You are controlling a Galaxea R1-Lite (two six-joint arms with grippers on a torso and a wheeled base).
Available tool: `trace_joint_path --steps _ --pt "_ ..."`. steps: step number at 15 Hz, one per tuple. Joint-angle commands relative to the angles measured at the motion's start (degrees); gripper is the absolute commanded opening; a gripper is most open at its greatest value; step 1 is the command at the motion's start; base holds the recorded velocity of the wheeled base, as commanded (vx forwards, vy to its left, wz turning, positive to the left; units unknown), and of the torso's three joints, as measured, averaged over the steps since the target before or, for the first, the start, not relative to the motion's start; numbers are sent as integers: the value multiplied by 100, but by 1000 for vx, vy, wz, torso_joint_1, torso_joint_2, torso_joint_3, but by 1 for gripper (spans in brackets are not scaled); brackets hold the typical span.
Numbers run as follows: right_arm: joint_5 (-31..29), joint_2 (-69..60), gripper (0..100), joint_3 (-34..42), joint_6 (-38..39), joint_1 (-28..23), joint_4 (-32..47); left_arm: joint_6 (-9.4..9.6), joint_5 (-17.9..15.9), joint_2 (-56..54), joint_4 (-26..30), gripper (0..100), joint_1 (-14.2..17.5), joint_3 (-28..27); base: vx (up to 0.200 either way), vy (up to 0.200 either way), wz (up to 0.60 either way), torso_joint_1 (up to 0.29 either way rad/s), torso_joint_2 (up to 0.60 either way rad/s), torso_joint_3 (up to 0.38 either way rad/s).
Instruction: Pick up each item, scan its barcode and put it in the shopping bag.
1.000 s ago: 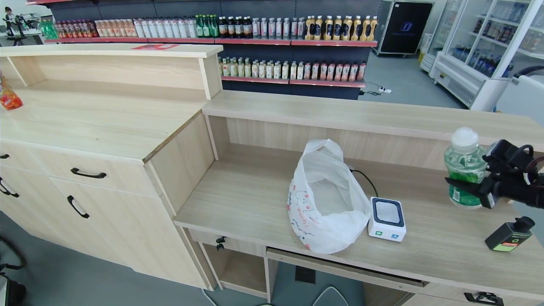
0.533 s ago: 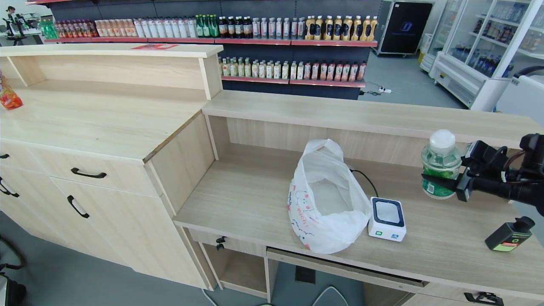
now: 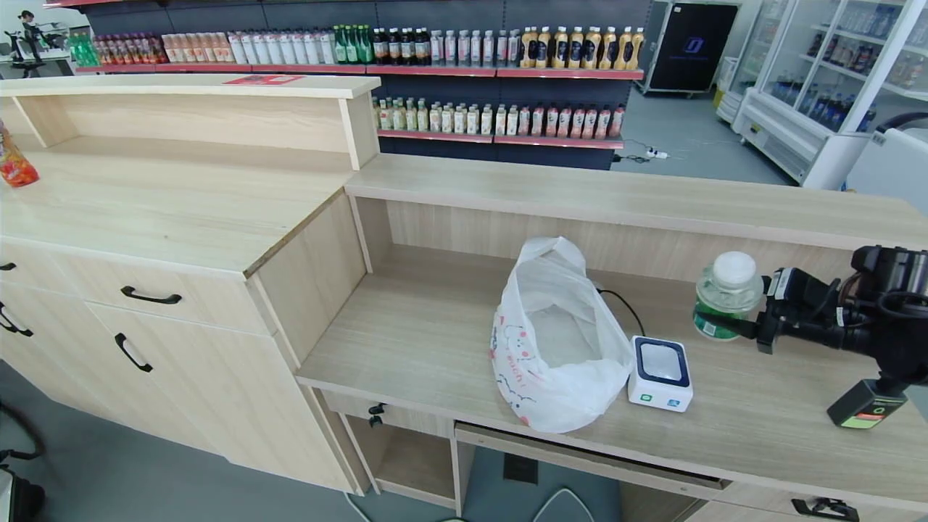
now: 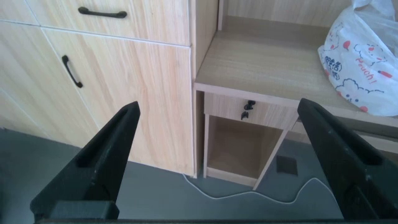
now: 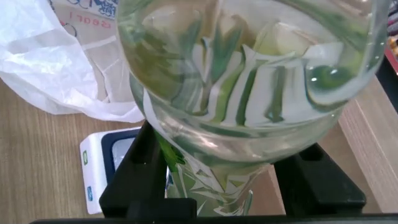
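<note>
Ok, my right pincer (image 3: 734,324) is clamped on the bottle (image 3: 727,290), mid-right of the head frame, just up-right of the scanner (image 3: 660,373). Looks full so probably heavy; smooth stiff plastic may slip, so I hold at the labelled waist. Left pincer (image 4: 217,155) hangs spread apart

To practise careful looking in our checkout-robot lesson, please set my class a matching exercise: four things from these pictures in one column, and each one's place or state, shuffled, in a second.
Things
1. green-labelled bottle
2. shopping bag
3. scanner
4. left gripper

Places or states
A. open, low before the cabinets
B. mouth open, on the counter
C. clamped in the right gripper
D. white box with a dark top, beside the bag

Pairs: 1-C, 2-B, 3-D, 4-A
</note>
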Motion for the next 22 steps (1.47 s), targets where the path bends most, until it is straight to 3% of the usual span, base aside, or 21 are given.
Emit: trace_joint_path --steps 1,7,13,22 --pt "180 242 0 -27 -96 49 8 -4 2 -2 -4 100 0 0 0 0 0 0 0 0" --pt "320 409 0 -150 -193 49 17 5 2 -2 -4 100 0 0 0 0 0 0 0 0" --pt "443 672 0 -202 -948 49 17 -4 2 -2 -4 100 0 0 0 0 0 0 0 0" --pt "566 1024 0 -528 -1441 198 17 5 2 -2 -4 100 0 0 0 0 0 0 0 0"
